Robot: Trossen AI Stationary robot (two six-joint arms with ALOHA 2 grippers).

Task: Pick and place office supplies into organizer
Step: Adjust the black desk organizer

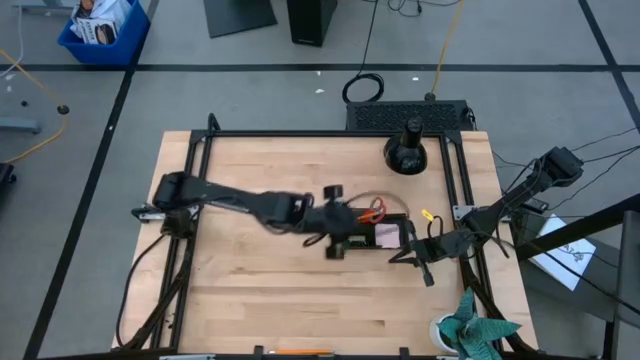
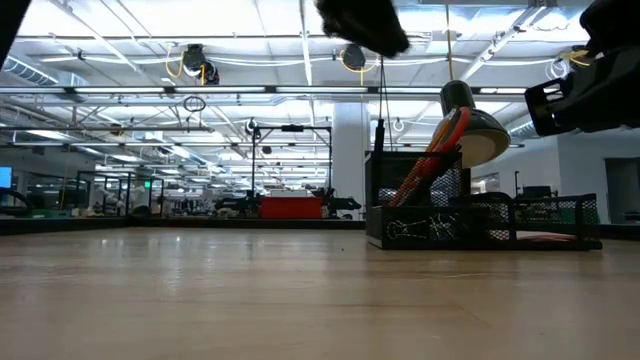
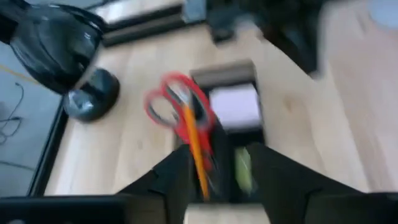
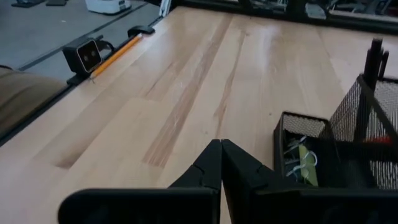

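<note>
The black mesh organizer [image 1: 375,236] stands near the table's middle. Red-handled scissors [image 3: 168,102] and an orange pencil [image 3: 194,140] stand tilted in its tall compartment [image 2: 420,195]. A pink sticky-note pad [image 3: 235,106] and a yellow-green item [image 3: 242,168] lie in its low tray, with binder clips [image 4: 292,152]. My left gripper [image 3: 221,155] hovers open above the organizer's left end [image 1: 338,240], touching nothing. My right gripper [image 4: 221,146] is shut and held above the table just right of the organizer [image 1: 405,258]. A small yellow item [image 1: 427,214] is on the black cable of my right gripper.
A round black domed object [image 1: 405,150] stands at the far edge behind the organizer. A teal paper plant in a white cup [image 1: 470,335] sits at the near right corner. An orange pencil [image 1: 300,352] lies along the near edge. Bare wood stretches left and near.
</note>
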